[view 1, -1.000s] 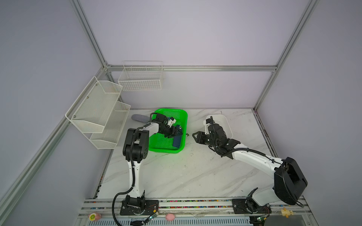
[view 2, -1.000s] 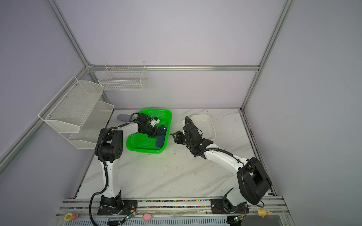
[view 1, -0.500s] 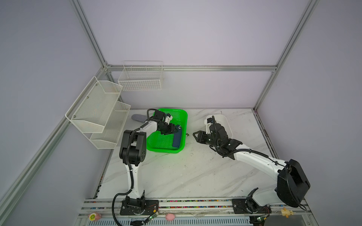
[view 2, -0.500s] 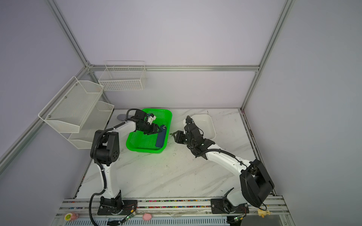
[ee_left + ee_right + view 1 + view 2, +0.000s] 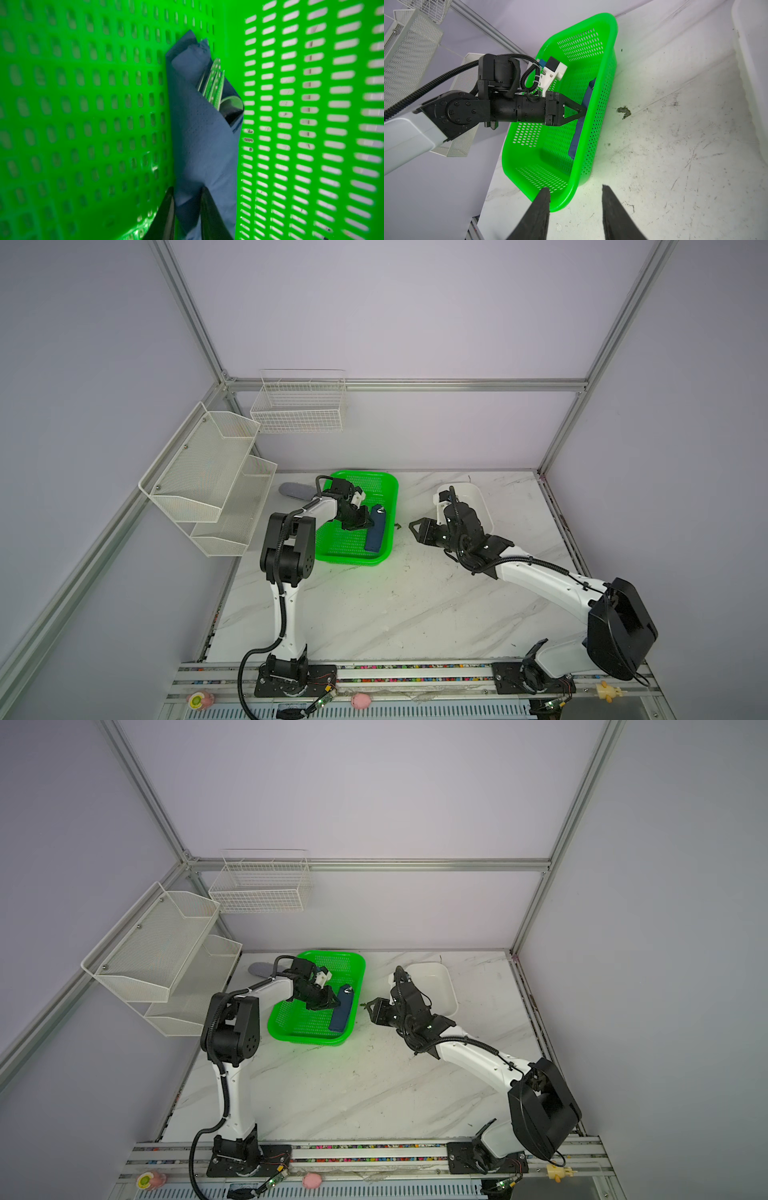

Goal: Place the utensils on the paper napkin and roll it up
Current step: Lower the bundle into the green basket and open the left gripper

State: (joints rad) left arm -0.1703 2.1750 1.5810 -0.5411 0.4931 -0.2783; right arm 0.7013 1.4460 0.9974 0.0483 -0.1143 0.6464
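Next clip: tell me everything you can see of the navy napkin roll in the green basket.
The napkin roll is dark navy matte paper with a fine dotted emboss, loosely wound into a narrow, slightly conical tube. From its open end poke the shiny metal utensils, slim tips beside what looks like a spoon bowl. It lies inside the green basket, on the floor, against the side wall nearest the right arm. The left end effector pinches its other end.

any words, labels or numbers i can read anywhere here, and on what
None: no text can be read in any view.
The basket, napkin roll, tray and wire shelves are plain, with no print.
The coloured specks along the front rail are too small to tell.
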